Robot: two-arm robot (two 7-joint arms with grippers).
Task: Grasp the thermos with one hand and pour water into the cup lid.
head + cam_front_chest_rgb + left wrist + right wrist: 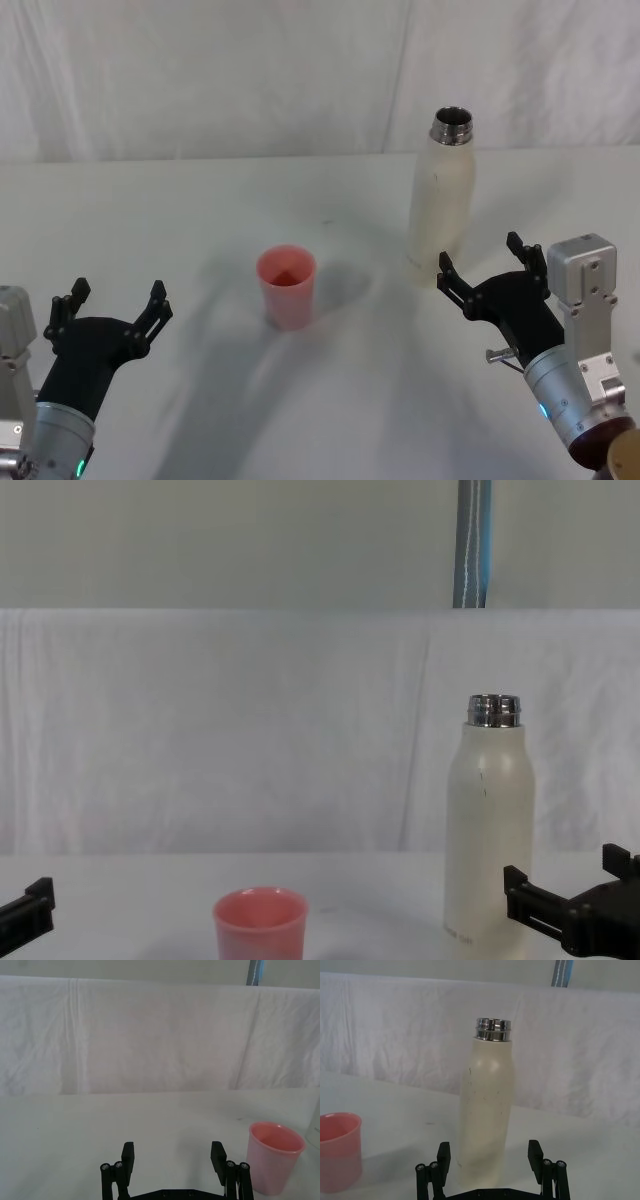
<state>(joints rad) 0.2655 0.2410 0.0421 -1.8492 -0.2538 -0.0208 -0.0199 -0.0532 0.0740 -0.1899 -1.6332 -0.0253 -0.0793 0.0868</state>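
White bench: right hand (pixel 492 268) open just beside the thermos (pixel 441 205); rigid, likely heavy, smooth—grip mid-body.

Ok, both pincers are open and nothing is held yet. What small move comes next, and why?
Probably ease the right pincer forward so its open fingers come around the thermos. The bottle stands upright and uncapped just ahead of that pincer, lined up between its fingers in the right wrist view, but not yet gripped. The cup lid stands upright apart from it, and the left pincer waits open, near the table's front.
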